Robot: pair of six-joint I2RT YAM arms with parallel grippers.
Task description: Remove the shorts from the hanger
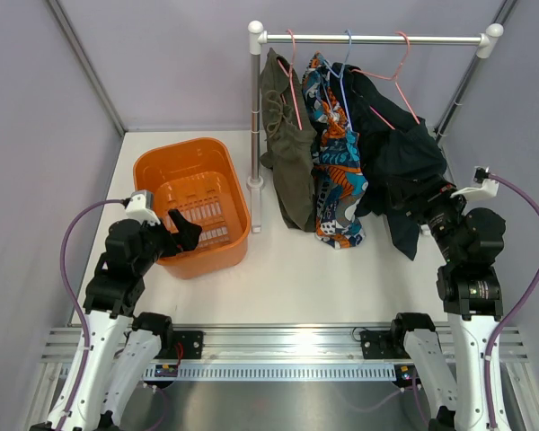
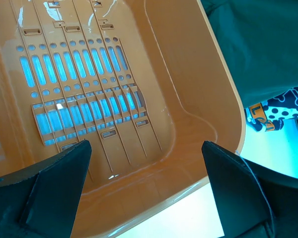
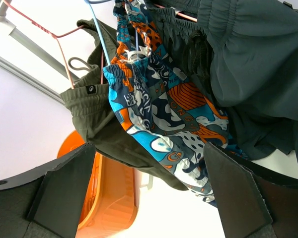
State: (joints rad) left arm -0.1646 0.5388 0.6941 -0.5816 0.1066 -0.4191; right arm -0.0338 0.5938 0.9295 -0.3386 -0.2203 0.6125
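Three pairs of shorts hang on hangers from the rack rail (image 1: 368, 39): olive shorts (image 1: 292, 162) on a pink hanger (image 1: 294, 72), blue-and-orange patterned shorts (image 1: 337, 180) on a blue hanger (image 1: 346, 67), and black shorts (image 1: 400, 153) on a second pink hanger (image 1: 402, 81). My right gripper (image 1: 431, 211) is open at the lower right edge of the black shorts. In the right wrist view, the gripper (image 3: 149, 148) holds nothing and faces the patterned shorts (image 3: 164, 109). My left gripper (image 1: 187, 232) stands open and empty over the orange basket's near part.
The orange basket (image 1: 157, 171) sits left of the rack's white post (image 1: 255, 126); the left wrist view shows its slotted floor bare (image 2: 79, 109). Grey walls close in on both sides. White tabletop lies in front of the hanging clothes.
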